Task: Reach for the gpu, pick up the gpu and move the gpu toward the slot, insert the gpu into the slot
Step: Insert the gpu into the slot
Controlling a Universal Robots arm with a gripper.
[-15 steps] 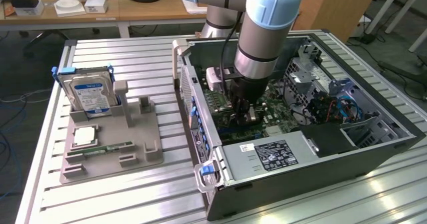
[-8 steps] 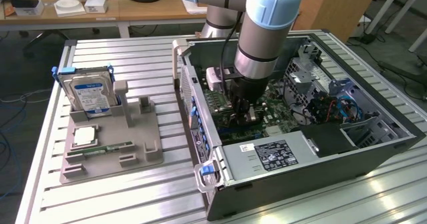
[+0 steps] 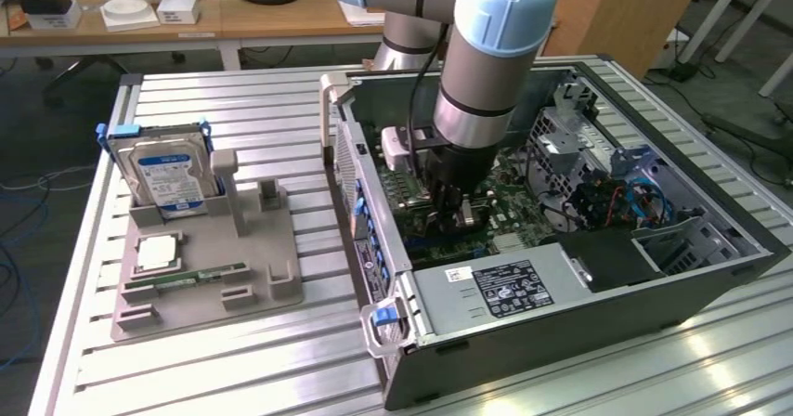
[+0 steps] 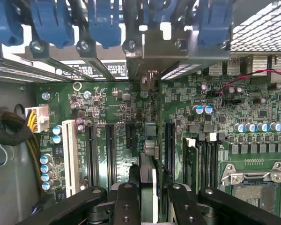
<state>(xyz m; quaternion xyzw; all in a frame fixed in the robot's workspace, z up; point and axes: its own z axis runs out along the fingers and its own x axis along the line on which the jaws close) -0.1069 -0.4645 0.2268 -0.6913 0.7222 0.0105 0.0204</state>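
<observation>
- The fingers are partly closed on the gpu, clamping the thin card edge-on from both sides, down inside the open computer case.
- The gpu stands upright over the green motherboard, in line with the row of long black expansion slots; I cannot tell whether its edge is seated in one.
- Its silver bracket end points at the case's rear wall, where blue retaining clips sit in a row.
- The case lies on its side on a ribbed aluminium desk, towards the exterior view's right.
- On the exterior view's left, a grey fixture tray holds a silver hard drive with a blue label, upright, and a small memory stick standing on its long edge.
- A white-and-black sticker sits on the power supply; its print is too small to read.
- Far behind, a wooden table carries white boxes.
</observation>
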